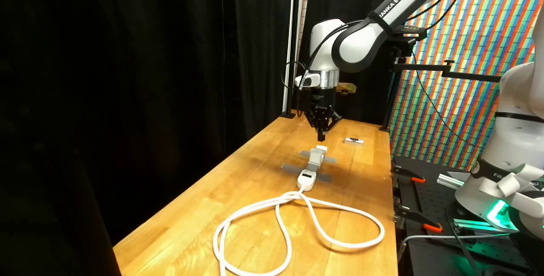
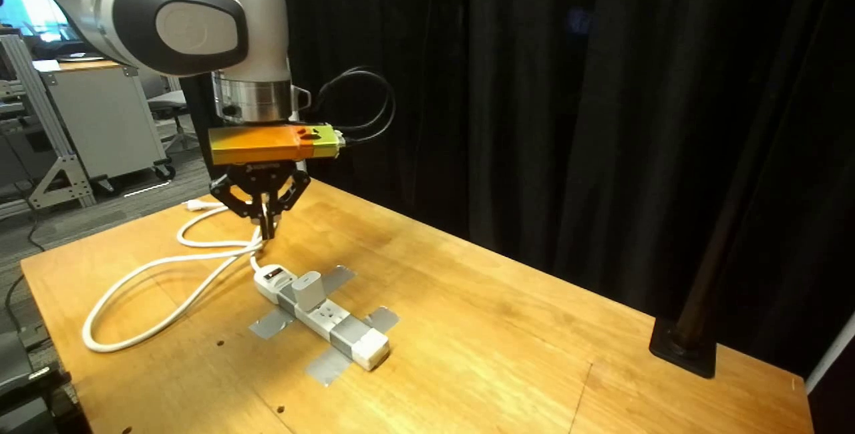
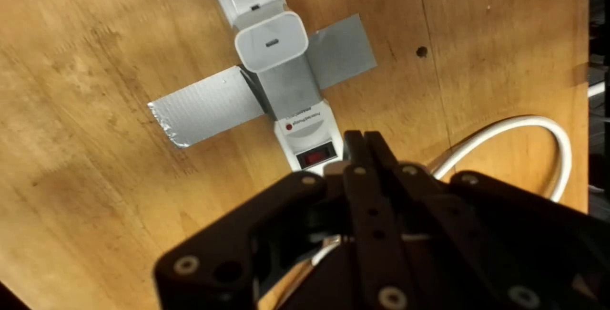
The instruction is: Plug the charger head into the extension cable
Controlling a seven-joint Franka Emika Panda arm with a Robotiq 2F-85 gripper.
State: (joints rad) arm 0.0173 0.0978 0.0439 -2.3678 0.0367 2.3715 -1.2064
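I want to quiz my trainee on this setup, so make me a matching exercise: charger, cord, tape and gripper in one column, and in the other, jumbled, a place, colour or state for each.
Things:
1. charger
2. cord
3. tape
4. gripper

Descriptions:
A. white, looped on the table
B. shut, up in the air
C. upright on the strip
D. grey, stuck across the strip

Right pairs: 1-C, 2-A, 3-D, 4-B
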